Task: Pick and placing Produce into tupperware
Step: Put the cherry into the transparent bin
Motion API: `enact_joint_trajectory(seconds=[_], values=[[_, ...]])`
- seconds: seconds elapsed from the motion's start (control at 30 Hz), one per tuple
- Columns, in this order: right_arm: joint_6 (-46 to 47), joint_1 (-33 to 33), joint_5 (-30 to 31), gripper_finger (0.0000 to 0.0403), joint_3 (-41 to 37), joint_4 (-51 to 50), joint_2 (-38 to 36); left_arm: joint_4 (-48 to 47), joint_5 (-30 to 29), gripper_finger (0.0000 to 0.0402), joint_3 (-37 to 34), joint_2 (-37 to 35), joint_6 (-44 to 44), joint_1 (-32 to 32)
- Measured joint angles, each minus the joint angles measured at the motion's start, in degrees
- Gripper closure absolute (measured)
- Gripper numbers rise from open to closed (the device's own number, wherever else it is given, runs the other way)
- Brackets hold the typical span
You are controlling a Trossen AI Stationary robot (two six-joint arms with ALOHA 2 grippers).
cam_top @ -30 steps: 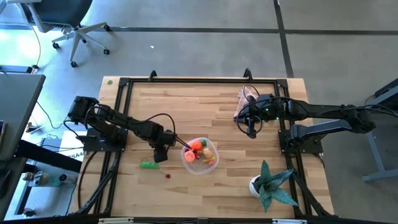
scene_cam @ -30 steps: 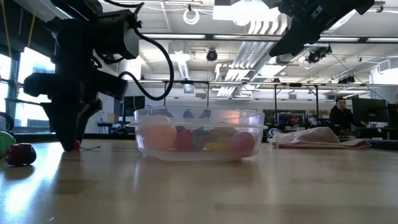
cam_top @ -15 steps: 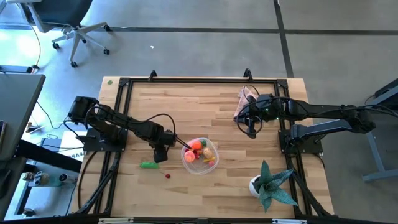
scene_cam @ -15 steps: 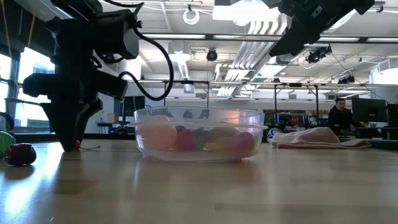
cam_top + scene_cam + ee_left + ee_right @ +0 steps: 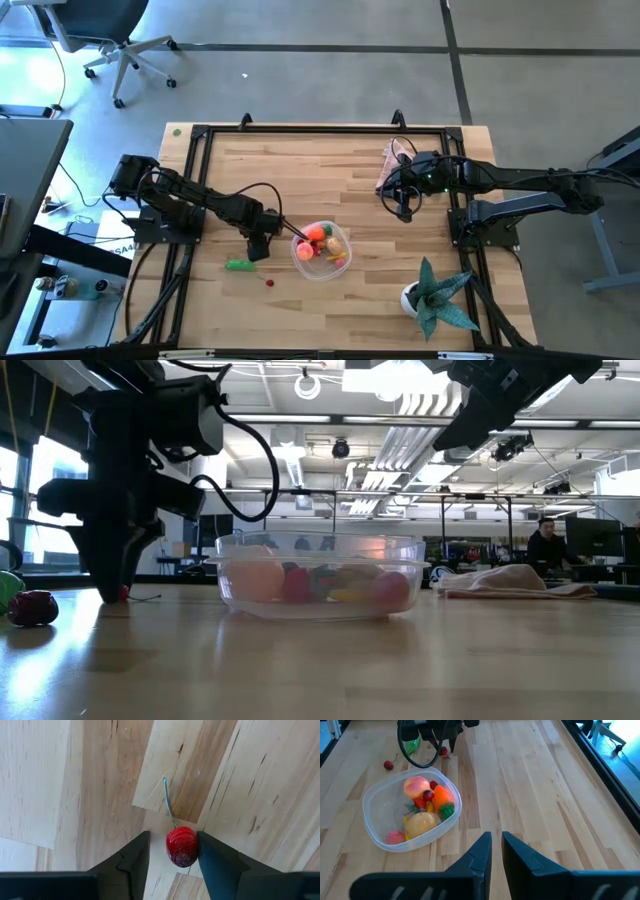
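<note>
Berry lies on the table between the left gripper's fingers, which stand apart around it, one touching. Beside it, the tupperware holds produce. Farther off, the right gripper hangs, fingers together, near the cloth.

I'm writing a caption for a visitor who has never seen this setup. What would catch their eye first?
The clear tupperware near the table's middle, heaped with bright toy produce, an orange carrot on top. Just to its left, the left gripper stands on the wood with its jaws either side of a red cherry. A green pod and another cherry lie loose nearby.
</note>
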Motion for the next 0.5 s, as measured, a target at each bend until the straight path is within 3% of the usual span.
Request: enact_joint_trajectory(seconds=[0.23, 0.5], values=[[0.0, 0.0, 0.0, 0.0371, 0.0, 0.0, 0.0, 0.1, -1.1, 0.0296, 0.0, 0.0, -1.0, 0.0], [0.0, 0.0, 0.0, 0.0371, 0.0, 0.0, 0.0, 0.1, -1.1, 0.0317, 0.0, 0.0, -1.3, 0.0]])
